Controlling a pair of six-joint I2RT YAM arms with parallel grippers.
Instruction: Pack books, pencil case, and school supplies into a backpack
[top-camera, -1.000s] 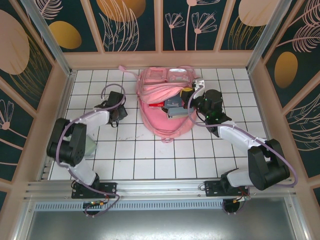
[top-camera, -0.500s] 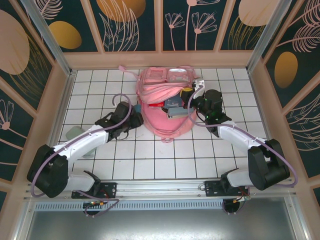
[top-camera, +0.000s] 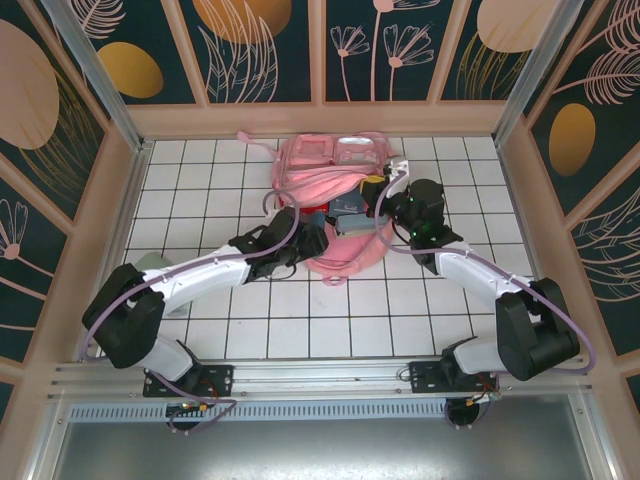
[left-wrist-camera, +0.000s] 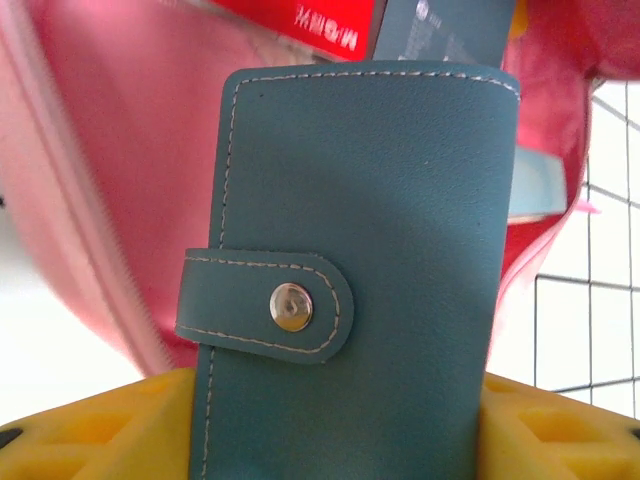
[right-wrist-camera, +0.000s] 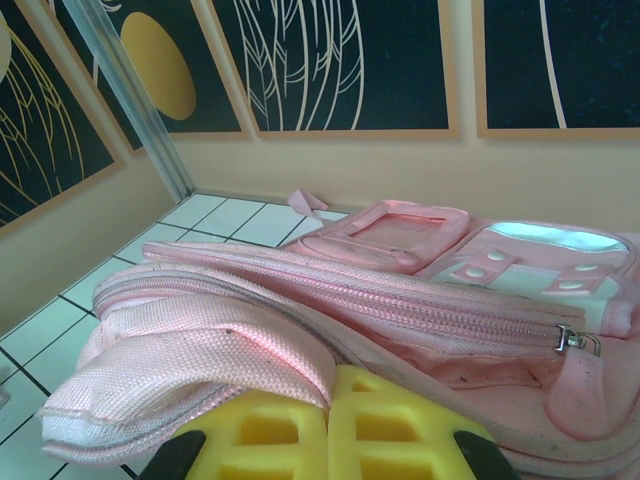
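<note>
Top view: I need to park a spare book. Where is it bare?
Bare: tiles between left arm and right arm, and the far-left corner between backpack and wall. Crowded: the backpack's mouth, where left gripper with teal case meets right gripper.

Tiles (top-camera: 200, 180) left of and nearer than the backpack (top-camera: 320, 165) lie free. Its mouth is crowded by books (top-camera: 350, 212), the right gripper (top-camera: 378, 192) pinching its edge, and the left gripper's (top-camera: 312, 238) teal case (left-wrist-camera: 350, 280).

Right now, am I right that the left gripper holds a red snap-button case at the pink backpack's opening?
Not quite: the case is teal, not red, as the left wrist view shows; the left gripper does hold it at the pink backpack.
</note>
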